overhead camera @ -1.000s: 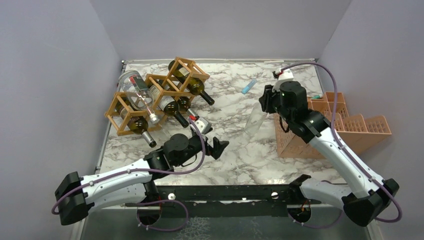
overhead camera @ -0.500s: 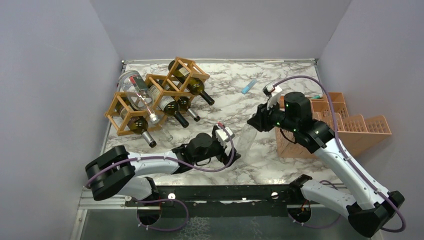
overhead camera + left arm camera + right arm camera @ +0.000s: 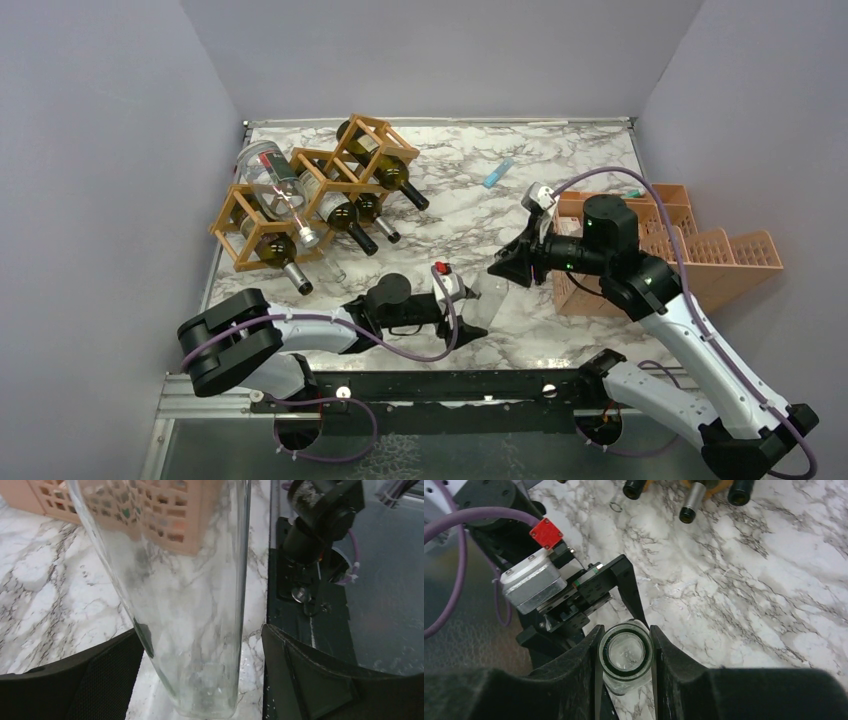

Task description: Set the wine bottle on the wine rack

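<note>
Clear glass wine bottle, neck pinched by right gripper, has arrived between left gripper's wide jaws; handover likely.

No text, number or brand can be read; the red-and-white label on the clear glass bottle lying on the light-brown wooden lattice rack at the far left is too small.

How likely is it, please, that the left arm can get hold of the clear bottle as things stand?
Probably yes: the clear bottle sits between the left gripper's open jaws with nothing in between, and the right gripper grips only its neck, leaving the body free.
</note>
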Tool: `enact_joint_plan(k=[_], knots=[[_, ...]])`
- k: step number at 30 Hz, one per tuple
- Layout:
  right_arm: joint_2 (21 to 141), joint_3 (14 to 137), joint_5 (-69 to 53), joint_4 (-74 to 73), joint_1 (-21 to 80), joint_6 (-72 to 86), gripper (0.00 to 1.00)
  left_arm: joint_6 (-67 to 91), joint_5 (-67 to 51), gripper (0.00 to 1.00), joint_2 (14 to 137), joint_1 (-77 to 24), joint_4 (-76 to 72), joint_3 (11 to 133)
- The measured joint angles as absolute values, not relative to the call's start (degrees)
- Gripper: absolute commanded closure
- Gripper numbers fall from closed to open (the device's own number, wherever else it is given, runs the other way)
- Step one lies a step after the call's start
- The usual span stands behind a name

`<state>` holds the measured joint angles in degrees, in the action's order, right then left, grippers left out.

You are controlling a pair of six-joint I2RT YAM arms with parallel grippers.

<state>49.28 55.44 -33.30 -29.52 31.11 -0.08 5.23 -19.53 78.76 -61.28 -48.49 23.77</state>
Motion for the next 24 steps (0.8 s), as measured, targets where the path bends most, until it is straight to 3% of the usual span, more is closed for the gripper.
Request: enact_joint_plan(k=[5,13,14,16,19,21,24], knots=[[47.5,54.9,-38.3,-28.9,31.1,-0.7,0.99,5.1,-24.6,0.28,78.7,-61.3,-52.7,22.0],[47.2,54.9,-41.7,-27.7,31.1,-1.1,0.99,5.9,-24.3,0.74,78.4,-61.2,-55.2,21.2],[47.2,54.9,-41.9,-27.5,31.1,-1.1,0.96,5.8,-23.8,0.81,78.3,-61.3,-55.2,21.2],[47.2,54.9,-42.1,-27.1,31.1,-1.1,0.74,5.3,-22.4,0.97,78.1,-61.3,-55.2,21.2],[47.2,54.9,-42.1,-26.6,31.1,-1.1,0.46,3.6,-21.0,1.0,77.8,-61.3,-55.1,21.2],[47.2,55.1,-42.0,-26.6,31.1,-0.2,0.37,0.8,-19.9,1.0,77.5,-61.3,-54.7,21.2],[46.9,55.4,-40.7,-26.8,31.1,0.8,0.32,-5.7,-18.3,1.0,76.5,-61.3,-53.3,21.2]])
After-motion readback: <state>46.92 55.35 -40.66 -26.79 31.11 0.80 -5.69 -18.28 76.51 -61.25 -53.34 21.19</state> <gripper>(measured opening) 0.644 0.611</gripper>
